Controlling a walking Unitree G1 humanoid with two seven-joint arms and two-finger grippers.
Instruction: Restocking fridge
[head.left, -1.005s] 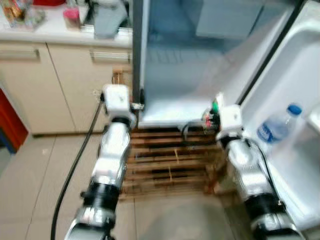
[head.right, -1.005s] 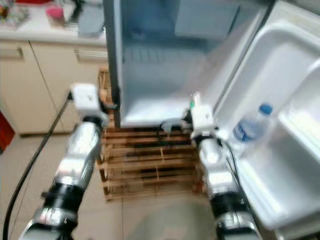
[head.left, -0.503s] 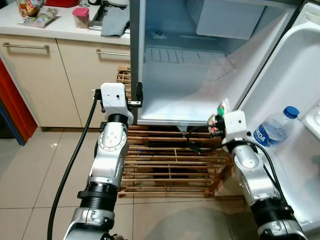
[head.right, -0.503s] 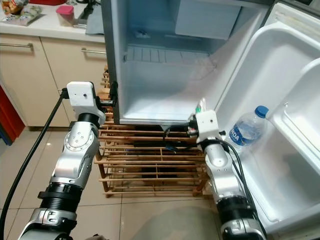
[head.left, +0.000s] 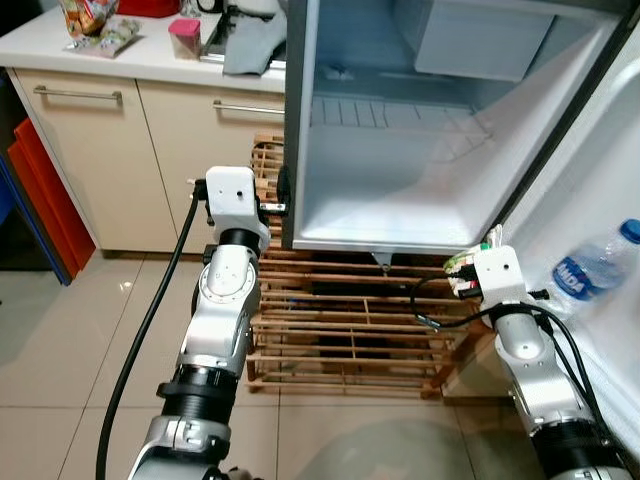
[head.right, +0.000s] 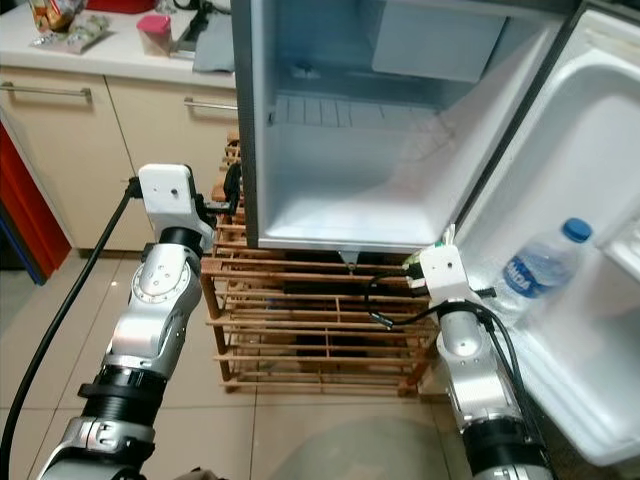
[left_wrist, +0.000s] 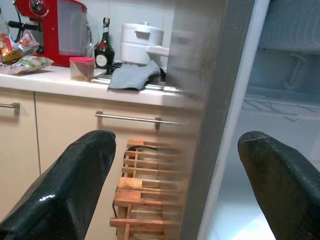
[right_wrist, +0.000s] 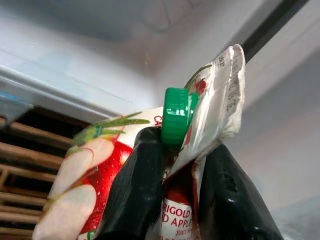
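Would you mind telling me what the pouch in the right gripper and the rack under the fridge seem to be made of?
Juice pouch: glossy printed flexible film, crinkled at its top, with a green plastic cap. Rack: likely unfinished wood or bamboo, judging by its tan slats.

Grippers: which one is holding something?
The right gripper, by the open fridge, is shut on a juice pouch with a green cap. The left gripper is open, holding nothing.

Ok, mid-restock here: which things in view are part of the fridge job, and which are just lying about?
Part of the job:
- open white fridge
- red-and-white apple juice pouch with green cap, pinched in the right gripper
- clear plastic water bottle with blue cap in the door shelf

Just lying about:
- wooden slatted rack under the fridge
- grey cloth, red appliance, dark bottle on the counter
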